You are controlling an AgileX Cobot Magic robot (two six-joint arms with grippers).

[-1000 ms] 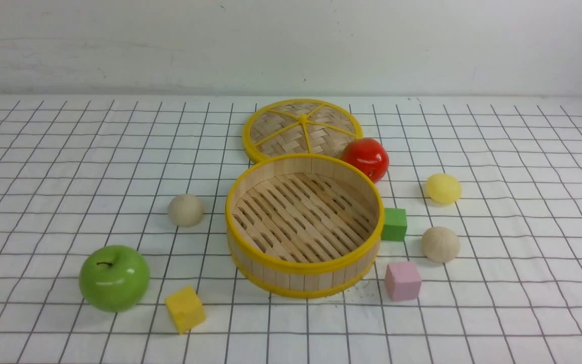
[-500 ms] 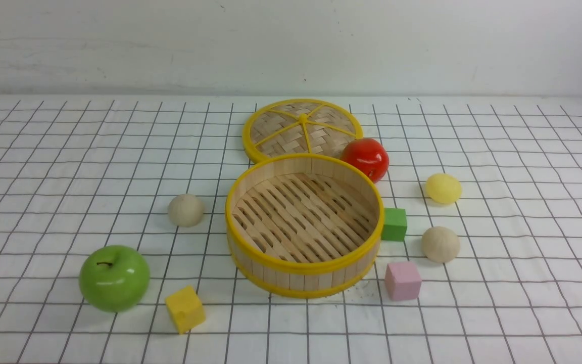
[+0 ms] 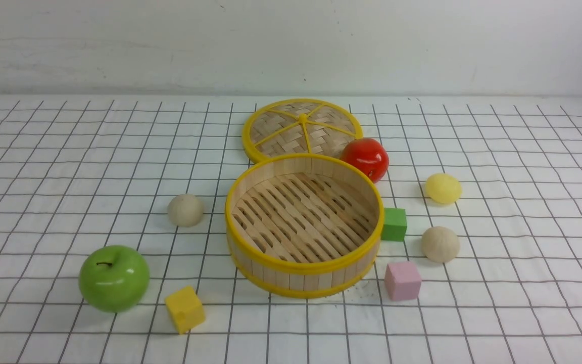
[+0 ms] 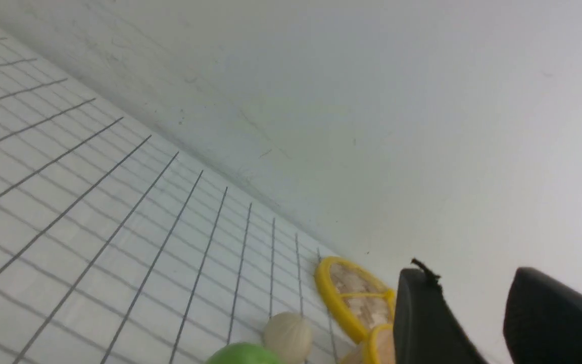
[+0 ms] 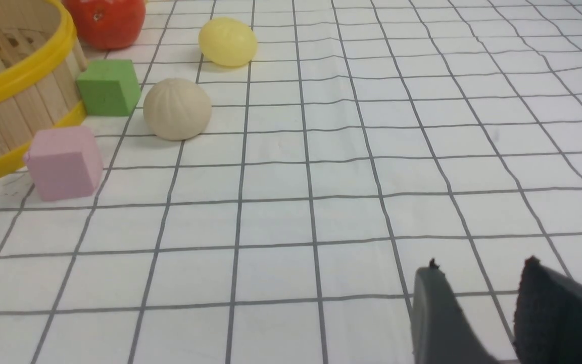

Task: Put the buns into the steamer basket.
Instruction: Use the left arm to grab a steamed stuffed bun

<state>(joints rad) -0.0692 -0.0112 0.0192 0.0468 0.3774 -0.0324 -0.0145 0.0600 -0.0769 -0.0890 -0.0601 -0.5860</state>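
1. The lid [image 3: 301, 126] is partly hidden behind the steamer basket [image 3: 301, 280].
2. In the left wrist view, the green apple [image 4: 243, 355] is cut off at the edge, and the steamer basket is mostly hidden by the left gripper [image 4: 473, 283].
3. The steamer basket is cropped in the right wrist view.

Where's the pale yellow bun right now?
Front view: the pale yellow dome-shaped bun sits on the robot's right, beyond the right-hand beige bun, right of the glossy red apple.

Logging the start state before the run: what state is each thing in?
steamer basket: uncovered, empty.
lid: off, flat behind the basket.
left beige bun: outside the basket.
right beige bun: outside the basket.
yellow bun: outside the basket.
left hand: open, empty.
right hand: open, empty.
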